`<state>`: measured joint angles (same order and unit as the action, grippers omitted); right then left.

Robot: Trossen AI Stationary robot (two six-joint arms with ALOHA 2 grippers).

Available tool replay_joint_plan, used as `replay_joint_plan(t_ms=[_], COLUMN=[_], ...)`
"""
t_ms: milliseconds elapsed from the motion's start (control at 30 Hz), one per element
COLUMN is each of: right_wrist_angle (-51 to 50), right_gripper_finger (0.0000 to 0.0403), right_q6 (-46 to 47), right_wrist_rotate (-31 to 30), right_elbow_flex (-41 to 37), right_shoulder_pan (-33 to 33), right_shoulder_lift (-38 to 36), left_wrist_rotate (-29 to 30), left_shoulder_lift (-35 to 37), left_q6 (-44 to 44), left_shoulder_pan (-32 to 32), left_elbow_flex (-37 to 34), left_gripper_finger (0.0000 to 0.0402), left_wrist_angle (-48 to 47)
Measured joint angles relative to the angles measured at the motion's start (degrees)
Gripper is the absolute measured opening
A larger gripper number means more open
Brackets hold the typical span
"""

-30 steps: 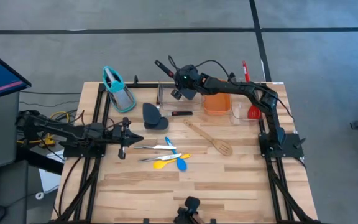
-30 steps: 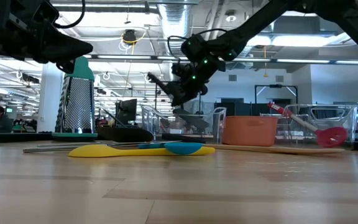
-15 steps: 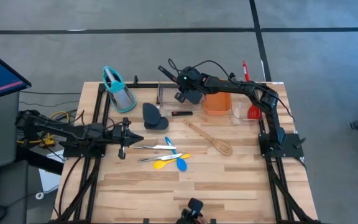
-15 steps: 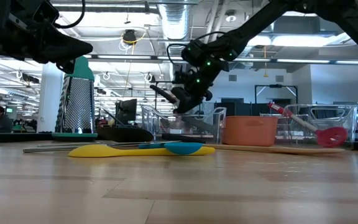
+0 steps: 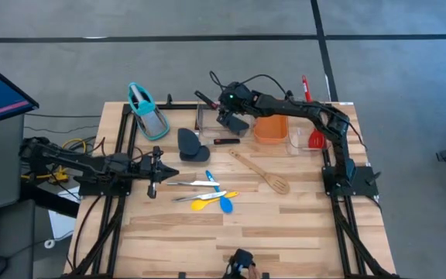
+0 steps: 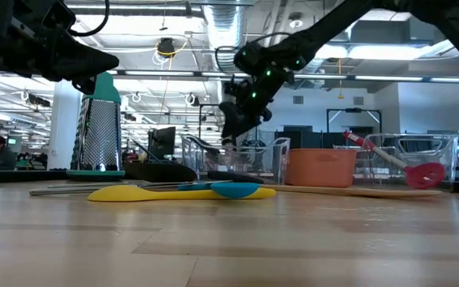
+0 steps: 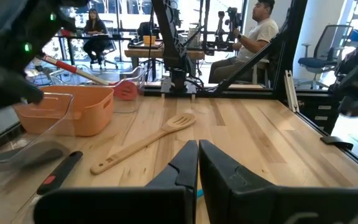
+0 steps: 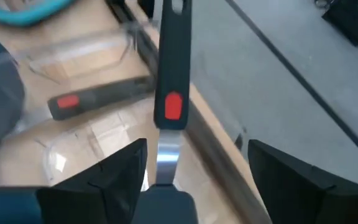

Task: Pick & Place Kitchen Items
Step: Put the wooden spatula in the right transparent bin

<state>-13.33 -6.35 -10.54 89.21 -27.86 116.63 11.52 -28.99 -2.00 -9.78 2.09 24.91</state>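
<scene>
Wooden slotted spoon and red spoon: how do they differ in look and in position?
The wooden slotted spoon is pale wood all over; the red spoon has a red bowl and a partly metal handle. The wooden one lies flat on the bare table; the red one leans in a clear tray, bowl down, with its handle rising over the rim. Both are long-handled spoons.

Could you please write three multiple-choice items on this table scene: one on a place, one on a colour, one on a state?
1. Where does the wooden slotted spoon lie?
A. on the bare tabletop
B. in the tub
C. in a tray

2. What colour is the rectangular tub?
A. blue
B. orange
C. green

3. How is the right claw?
A. shut on the grater
B. shut, empty
C. open

Key: 1 A, it rests flat on the wood; 2 B, orange in the high view; 3 C, its fingers stand apart in the wrist view.
</scene>
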Motion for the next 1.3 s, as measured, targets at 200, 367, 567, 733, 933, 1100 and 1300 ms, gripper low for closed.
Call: replay_joint_plan(t_ms=[200,367,567,733,933,1100,1300], right_wrist_angle=[-6.1,-14.9,-25.8,-34.2,-44.8,-51.0,-51.3], right_gripper_finger=[0.026,0.0237,0.0201,0.0162,0.0107,0.0062,0.0007], right_q6=[0.0,4.6,7.9,11.7,18.9,26.0,31.6], right_wrist_rotate=[0.0,0.1,0.2,-0.3,-7.8,-9.0,-9.2], right_elbow_flex=[0.0,0.0,0.0,0.0,-0.3,-4.1,-13.2], right_shoulder_pan=[2.4,6.9,15.7,22.2,27.5,30.0,32.3], right_shoulder_lift=[-9.1,-17.5,-24.2,-26.4,-26.7,-26.7,-27.0], left_wrist_rotate=[0.0,0.0,0.0,0.0,0.0,0.0,0.0], left_shoulder_lift=[0.0,0.0,0.0,0.0,0.0,0.0,0.0], left_q6=[0.0,0.0,0.0,0.5,0.7,0.7,0.7], left_shoulder_pan=[0.0,0.0,0.0,0.0,0.0,0.0,0.0], left_elbow_flex=[0.0,0.0,0.0,0.0,0.0,0.0,0.0], left_gripper_finger=[0.0003,0.0003,0.0003,0.0003,0.0003,0.0003,0.0003], left_wrist_angle=[0.0,0.0,0.0,0.0,0.0,0.0,0.0])
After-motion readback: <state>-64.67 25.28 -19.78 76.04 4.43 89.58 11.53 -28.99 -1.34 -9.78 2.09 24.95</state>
